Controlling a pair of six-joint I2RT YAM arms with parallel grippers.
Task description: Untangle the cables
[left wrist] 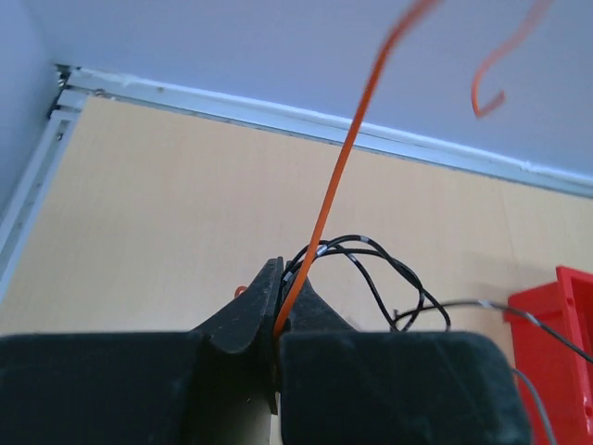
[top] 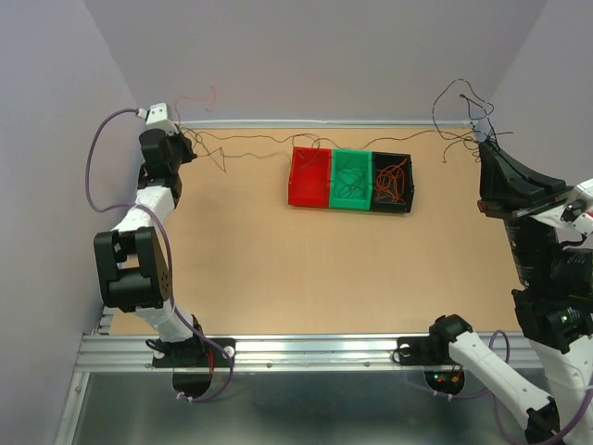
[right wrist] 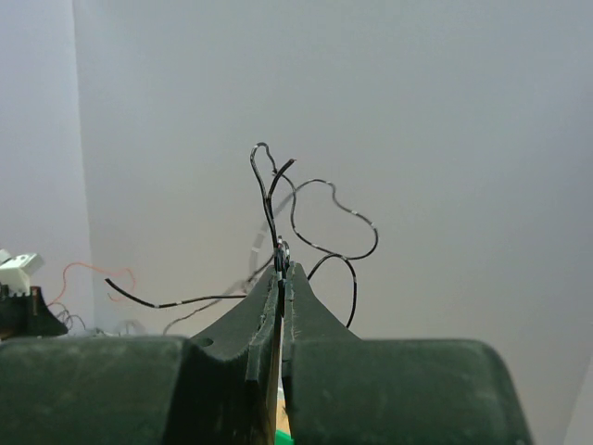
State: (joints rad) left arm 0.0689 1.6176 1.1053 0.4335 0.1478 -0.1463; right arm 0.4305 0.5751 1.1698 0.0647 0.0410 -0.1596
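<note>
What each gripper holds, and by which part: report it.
The left gripper pinches the orange cable low down, its length rising free above. The right gripper pinches black cables where they bunch, loops standing above.

The near table (top: pixel 278 278) lies open to me. The bins (top: pixel 309 197) and strung cables (top: pixel 243 141) block the back.

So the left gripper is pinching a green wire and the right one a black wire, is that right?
Not quite. The left gripper is shut on an orange wire, not a green one; the left wrist view shows it. The right gripper does pinch a black wire.
</note>
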